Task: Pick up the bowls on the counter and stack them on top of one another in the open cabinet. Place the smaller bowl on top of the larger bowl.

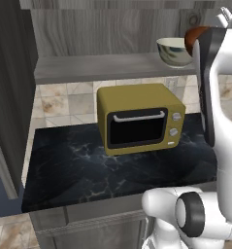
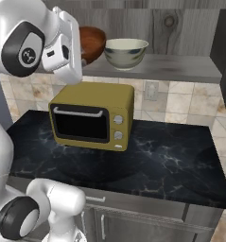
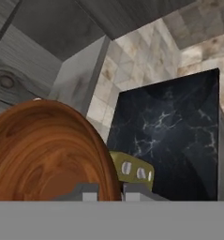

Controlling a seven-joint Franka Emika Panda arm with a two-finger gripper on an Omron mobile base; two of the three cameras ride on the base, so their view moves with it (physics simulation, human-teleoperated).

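The smaller bowl [image 2: 92, 42], reddish-brown and wood-grained, is held at the level of the open cabinet's plank shelf [image 2: 180, 68]. It is just left of the larger bowl [image 2: 126, 52] in the right base view. The cream larger bowl [image 1: 174, 52] stands upright on that shelf. My gripper [image 3: 111, 191] is shut on the rim of the smaller bowl [image 3: 43, 150], whose inside faces the hand camera. My arm hides most of the smaller bowl [image 1: 194, 35] in the left base view. I cannot tell whether it touches the shelf or the larger bowl.
A yellow microwave [image 2: 93, 116] stands on the black veined counter [image 2: 171, 160] under the shelf, directly below my hand. A dark cabinet side [image 1: 10, 97] rises at the left. Tiled wall runs behind the microwave [image 1: 139, 119].
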